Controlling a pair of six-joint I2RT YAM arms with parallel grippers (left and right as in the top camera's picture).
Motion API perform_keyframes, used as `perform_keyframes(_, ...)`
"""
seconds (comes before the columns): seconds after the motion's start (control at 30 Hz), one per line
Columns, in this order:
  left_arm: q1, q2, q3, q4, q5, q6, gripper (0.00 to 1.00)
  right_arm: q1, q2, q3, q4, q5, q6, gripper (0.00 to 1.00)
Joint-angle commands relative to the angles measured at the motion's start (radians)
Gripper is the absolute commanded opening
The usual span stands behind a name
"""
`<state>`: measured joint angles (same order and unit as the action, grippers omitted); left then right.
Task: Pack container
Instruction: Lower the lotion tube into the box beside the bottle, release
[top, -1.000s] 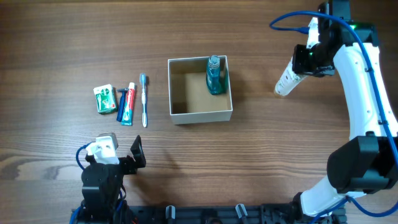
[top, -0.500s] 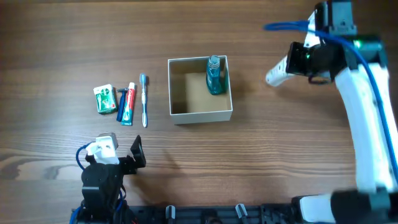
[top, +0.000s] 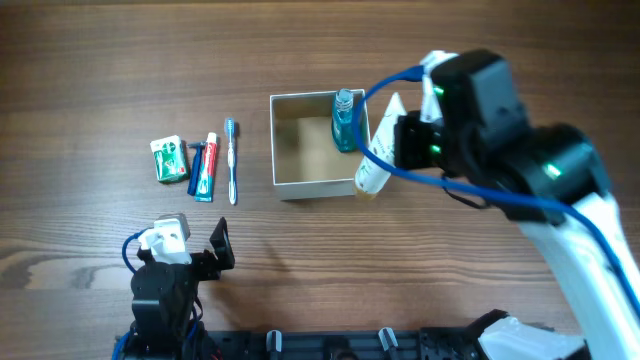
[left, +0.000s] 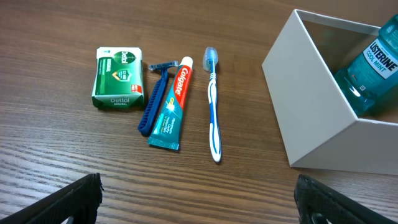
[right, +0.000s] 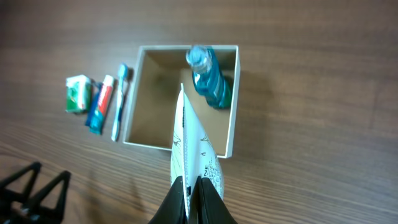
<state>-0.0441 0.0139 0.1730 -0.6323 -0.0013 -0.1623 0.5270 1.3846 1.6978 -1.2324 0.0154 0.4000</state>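
Container (top: 320, 187) sat mid-counter, open side up, one mouthwash bottle (top: 346, 120) already standing in its far right corner.

Change over the last second: the right arm swung in from the far right edge of the counter. Right gripper (top: 400, 140) was now high above the counter, right of the container, closed tight on a white tube (top: 376, 150). The tube hung over the front right corner, and the wrist view showed it lined up across the front wall (right: 180, 142). It looked not yet inside, so I'd call this the approach for a drop.

Risk: the tube could catch the wall or the bottle on the way down.

Left of the container, packet (top: 169, 159), razor (top: 197, 160), toothpaste (top: 207, 165) and toothbrush (top: 231, 160) lay untouched in a row.

Left gripper (top: 220, 245) sat parked near the front edge, spread wide, holding nothing. Roughly a third packed.
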Motion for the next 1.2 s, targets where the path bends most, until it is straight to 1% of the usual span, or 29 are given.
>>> perform_keyframes(0.0, -0.004, -0.009, -0.018, -0.003, 0.012, 0.013, 1.0, 0.004, 0.096, 0.024, 0.029, 0.055, 0.009, 0.04)
perform_keyframes(0.13, -0.004, -0.009, -0.018, -0.003, 0.012, 0.013, 1.0, 0.004, 0.158, 0.024, 0.071, 0.026, -0.024, 0.04)
perform_keyframes(0.3, -0.004, -0.009, -0.018, -0.003, 0.012, 0.013, 1.0, 0.004, 0.154, 0.024, 0.103, -0.017, -0.034, 0.04)
perform_keyframes(0.47, -0.004, -0.009, -0.018, -0.003, 0.012, 0.013, 1.0, 0.004, 0.154, 0.024, 0.125, -0.016, -0.043, 0.04)
perform_keyframes(0.67, -0.004, -0.009, -0.018, -0.003, 0.012, 0.013, 1.0, 0.004, 0.155, 0.024, 0.186, -0.01, -0.086, 0.04)
perform_keyframes(0.77, -0.004, -0.009, -0.018, -0.003, 0.012, 0.013, 1.0, 0.004, 0.164, 0.024, 0.18, -0.009, -0.085, 0.04)
perform_keyframes(1.0, -0.004, -0.009, -0.018, -0.003, 0.012, 0.013, 1.0, 0.004, 0.246, -0.002, 0.173, -0.003, -0.086, 0.04)
perform_keyframes(1.17, -0.004, -0.009, -0.018, -0.003, 0.012, 0.013, 1.0, 0.004, 0.326, -0.002, 0.204, 0.072, -0.087, 0.04)
